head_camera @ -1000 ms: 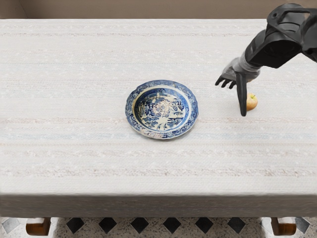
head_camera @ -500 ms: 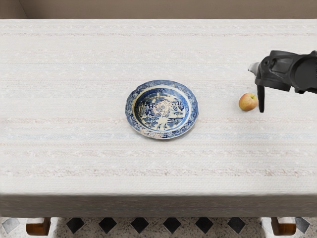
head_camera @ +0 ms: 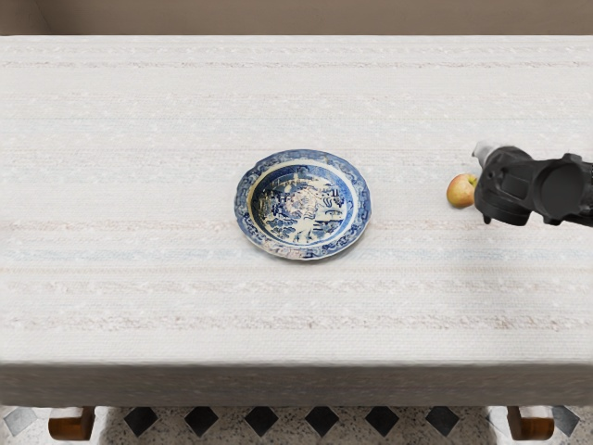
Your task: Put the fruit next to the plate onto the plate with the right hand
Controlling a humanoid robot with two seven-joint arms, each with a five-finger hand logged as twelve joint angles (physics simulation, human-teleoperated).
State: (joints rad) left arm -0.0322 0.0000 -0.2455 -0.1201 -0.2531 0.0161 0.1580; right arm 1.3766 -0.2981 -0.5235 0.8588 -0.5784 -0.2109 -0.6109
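A long table [head_camera: 139,306] under a pale striped cloth, seen from above at a slant.

The tablecloth [head_camera: 139,111] is off-white with faint bands of pink, blue-grey and beige running across its width. It covers the top from the far edge to the near one, where it folds down over the front in a shaded strip. Below that hem two brown wooden table legs poke out, one at the lower left [head_camera: 71,425] and one at the lower right [head_camera: 530,424]. Between them the floor [head_camera: 296,434] is light speckled tile set with a row of dark diamond insets [head_camera: 261,419]. Behind the far edge runs a plain brownish wall [head_camera: 278,17].
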